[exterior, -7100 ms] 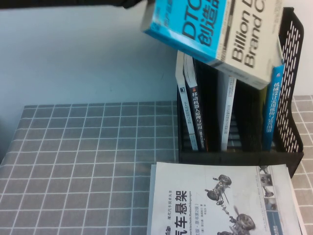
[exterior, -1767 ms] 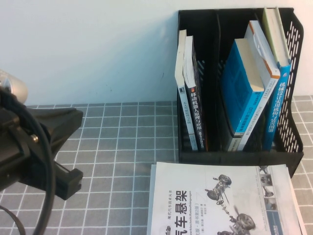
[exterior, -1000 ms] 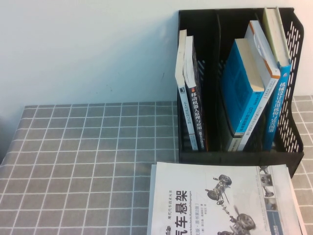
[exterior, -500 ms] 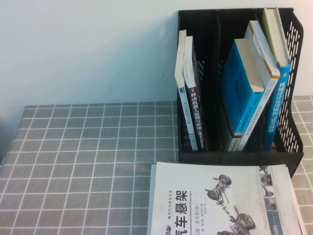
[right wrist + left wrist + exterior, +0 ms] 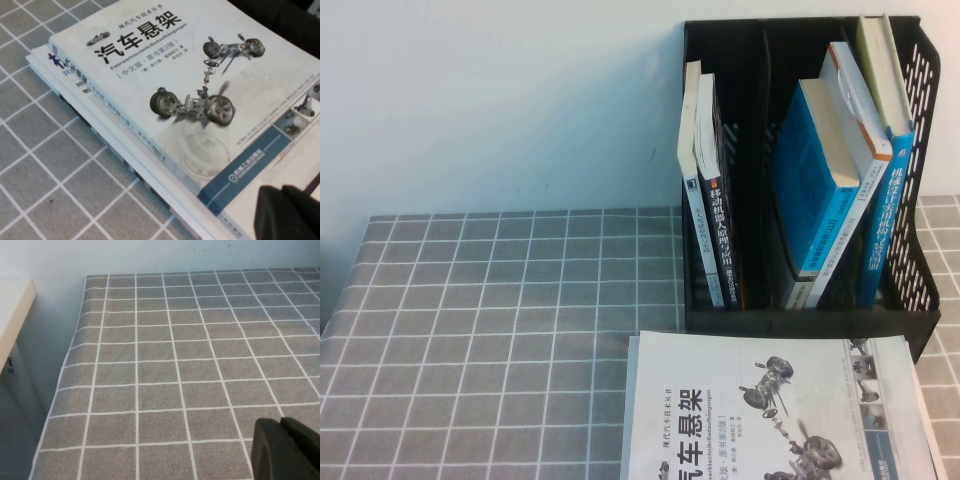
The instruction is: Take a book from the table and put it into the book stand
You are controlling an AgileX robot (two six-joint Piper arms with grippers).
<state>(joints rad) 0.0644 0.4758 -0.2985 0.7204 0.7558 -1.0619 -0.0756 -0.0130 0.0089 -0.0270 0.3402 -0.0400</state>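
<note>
Table point(image 5: 500, 300): grey woven cloth, matt, fine grainy texture in left wrist view, printed white grid lines; cloth drapes over the table edge. Book stand point(image 5: 920, 120): black plastic, smooth with a slight sheen, side wall perforated with slots. Book point(image 5: 815, 190): blue cover, smooth with a slight sheen, cream paper page block, uncoated. White book point(image 5: 190, 85): glossy coated paper cover, soft glare across the printed car chassis. Left gripper point(image 5: 285, 452), over bare cloth: black matt plastic, smooth. Right gripper point(image 5: 290, 212), over the white book: same black matt finish. Wall point(image 5: 500, 100): pale, matt, painted look.
</note>
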